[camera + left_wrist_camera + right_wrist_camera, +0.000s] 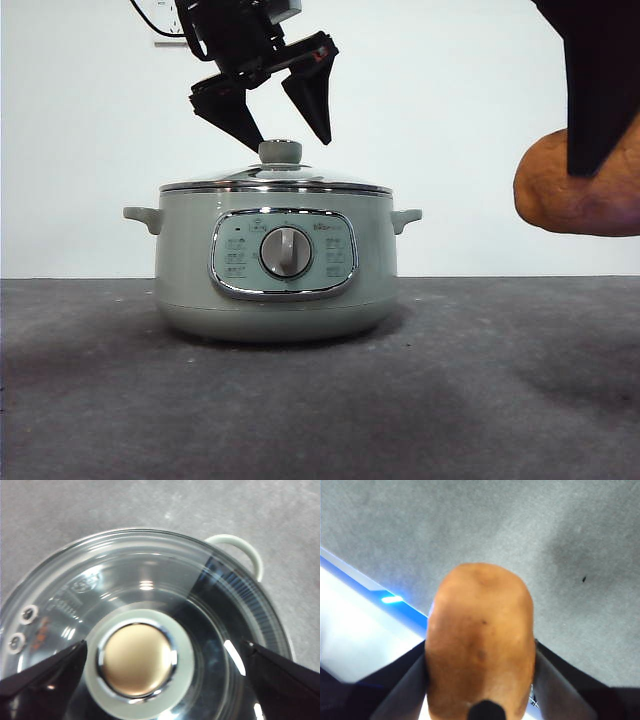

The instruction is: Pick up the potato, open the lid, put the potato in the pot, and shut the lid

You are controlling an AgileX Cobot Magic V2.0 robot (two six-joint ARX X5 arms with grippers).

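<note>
Two grippers: both are seen at work, one above the pot and one raised off to the side with the potato.
Left gripper (281, 122): its jaws are spread apart and pointed down, one tip on each side of the lid's knob, just above it; nothing is held. In the left wrist view (165, 655) the two black jaws are seen flanking the knob without touching it.
Right gripper (480, 670): its jaws are closed on the potato, one pressed against each flank. In the front view only a dark part of it (600, 90) is seen, coming down from the upper corner over the potato.
Potato (480, 640): it is clamped between the right jaws and carried in the air, clear of the table. In the front view (565, 195) it is seen to the side of the pot, at about the height of the pot's rim, partly cut off by the picture's edge.
Lid (275, 183): it is seated on the pot, closed, with its steel rim resting on the pot's top edge. Through the glass (150, 575) two small vent holes are seen near the rim.
Knob (137, 659): it stands upright at the lid's centre, sage-green with a shiny cap.
Pot (190, 250): it stands on the table, with the dial and control panel turned toward the front camera and one small handle on each side.
Table (320, 400): a dark grey surface is seen under the pot.
</note>
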